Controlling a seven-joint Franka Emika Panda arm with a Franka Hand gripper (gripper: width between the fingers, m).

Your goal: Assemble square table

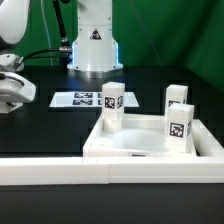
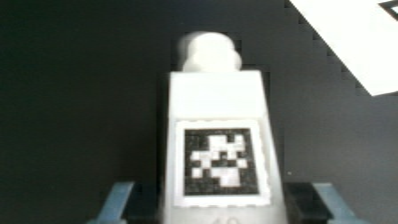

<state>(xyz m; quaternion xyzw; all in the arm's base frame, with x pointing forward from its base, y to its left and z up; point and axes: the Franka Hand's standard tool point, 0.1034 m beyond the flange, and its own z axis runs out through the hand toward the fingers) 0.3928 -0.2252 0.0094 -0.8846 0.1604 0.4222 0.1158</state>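
Black table (image 1: pixel 40 125) under a green backdrop (image 1: pixel 190 40) — white tagged leg (image 2: pixel 217 130) sits between the gripper (image 2: pixel 214 200) fingers, which clasp it.

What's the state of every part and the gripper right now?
gripper: fingers either side of a leg, grip not confirmed
leg at the gripper: lying on the table, tag up
leg on the exterior view's left: upright, set in a tabletop corner
far right leg: upright, set in a tabletop corner
near right leg: upright, set in a tabletop corner
square tabletop: flat, rim up
marker board: flat
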